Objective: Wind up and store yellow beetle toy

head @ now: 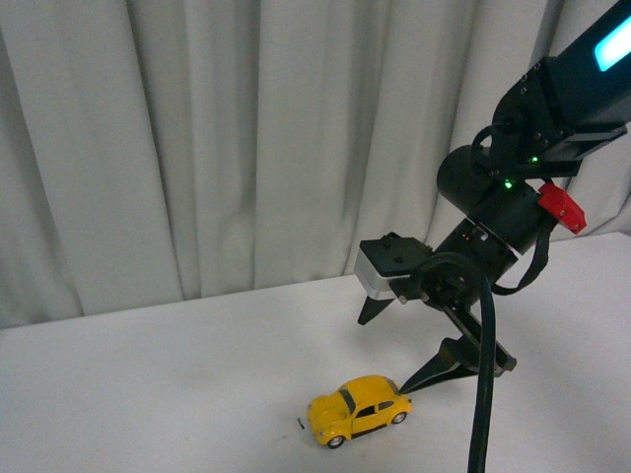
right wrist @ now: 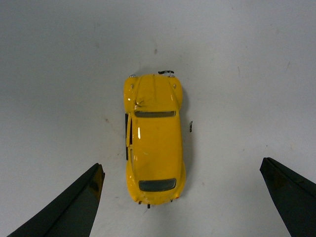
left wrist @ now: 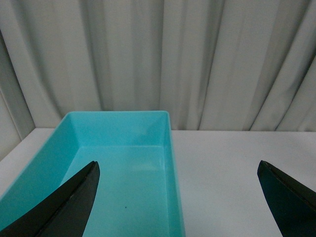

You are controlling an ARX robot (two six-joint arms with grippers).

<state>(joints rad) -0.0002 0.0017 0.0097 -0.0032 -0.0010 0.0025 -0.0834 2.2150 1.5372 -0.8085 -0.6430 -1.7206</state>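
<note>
White curtains [head: 197,138] back a white tabletop [head: 148,384]. The yellow beetle toy [head: 358,409] stands on it, low and right of center in the front view. The right end effector [head: 385,353] hovers spread around the toy without touching it. The left end effector [left wrist: 177,163], also spread, faces a teal bin [left wrist: 118,131].

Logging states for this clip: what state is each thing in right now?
yellow beetle toy: upright on its wheels on the table, not gripped.
right gripper: open, one finger on either side of the toy.
left gripper: open, holding nothing.
teal bin: empty.
</note>
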